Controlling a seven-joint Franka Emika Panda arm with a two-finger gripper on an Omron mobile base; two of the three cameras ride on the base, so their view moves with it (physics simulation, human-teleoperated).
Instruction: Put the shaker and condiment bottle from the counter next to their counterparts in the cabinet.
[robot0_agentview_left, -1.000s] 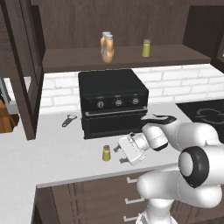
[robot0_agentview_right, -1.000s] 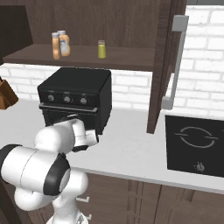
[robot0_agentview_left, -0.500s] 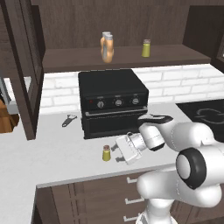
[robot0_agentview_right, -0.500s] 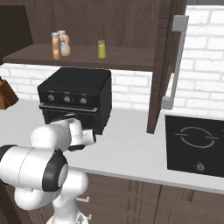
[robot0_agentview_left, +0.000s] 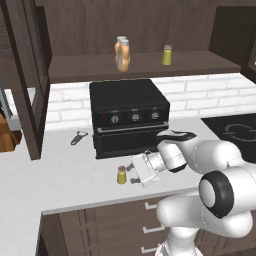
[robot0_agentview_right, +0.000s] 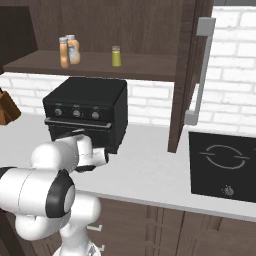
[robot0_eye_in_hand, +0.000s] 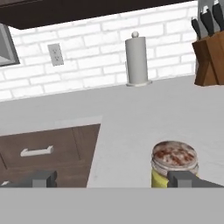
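The yellow-olive shaker stands upright on the white counter, in front of the toaster oven. My gripper is low over the counter just right of it, open and pointing at it. In the hand view the shaker sits close in, in line with the right fingertip rather than centred in the open gripper. Up in the cabinet, two orange-tan condiment bottles stand side by side, and I cannot tell one from the other. A twin shaker stands to their right.
The black toaster oven is right behind the hand. A small dark utensil lies to its left. The knife block and a paper towel holder stand further along the counter. A cooktop lies to the right, and the cabinet door hangs open.
My hand has edged a little left towards the shaker on the counter, still open. The shaker and the things on the shelf have not moved.
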